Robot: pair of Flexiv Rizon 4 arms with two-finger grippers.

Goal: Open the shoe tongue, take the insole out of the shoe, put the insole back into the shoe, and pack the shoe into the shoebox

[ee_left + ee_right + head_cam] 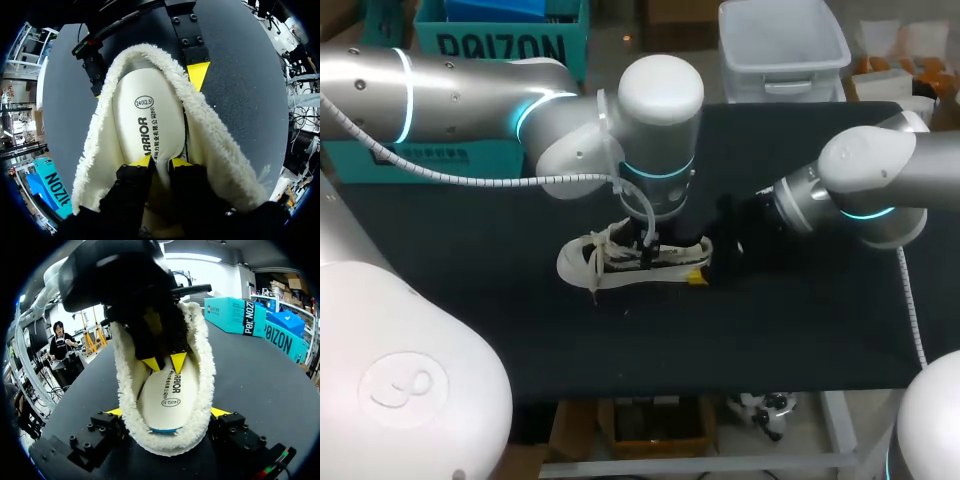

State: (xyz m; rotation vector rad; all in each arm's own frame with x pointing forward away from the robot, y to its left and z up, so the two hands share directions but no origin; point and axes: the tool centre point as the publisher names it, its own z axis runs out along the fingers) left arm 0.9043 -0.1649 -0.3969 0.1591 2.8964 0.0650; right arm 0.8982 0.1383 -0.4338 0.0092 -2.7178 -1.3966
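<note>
At the middle of the black tabletop [770,320], the right hand [167,412] clamped the white fleece-lined shoe [630,258] by its heel while the left hand [161,161], pinched narrowly on the white printed insole [147,120], ought to have pulled slowly, along the opening.

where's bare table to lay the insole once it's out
Free: the table strip between the shoe and the near edge, and the stretch off its toe. Crowded: the heel end, where left hand and right hand meet.
</note>
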